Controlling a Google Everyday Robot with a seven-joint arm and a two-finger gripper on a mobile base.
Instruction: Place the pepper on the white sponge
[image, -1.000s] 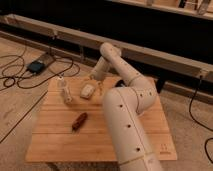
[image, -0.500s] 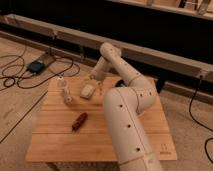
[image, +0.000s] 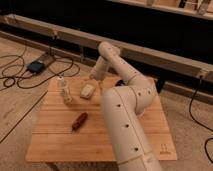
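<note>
Cables (image: 15, 75) trailed over the floor behind a low wooden surface (image: 55, 145), with a long dark rail running along the wall beyond it. On the surface the pepper (image: 79, 121) lay by itself near the middle, a little toward the left, touching nothing. The white sponge (image: 87, 90) sat farther back, well apart from the pepper, with a clear bottle (image: 64, 90) standing upright just to its left. The arm reached over the back part of the surface, and the tool (image: 92, 76) hung near the far edge, just behind the sponge and away from the pepper. The tool was open; it held nothing, since the pepper rested on the wood. The step in hand looked like the approach before the pick, with no grasp made yet. The next move would likely call for bringing the tool forward past the sponge, lowering it over the pepper and aligning across its narrow width, while keeping clear of the bottle
</note>
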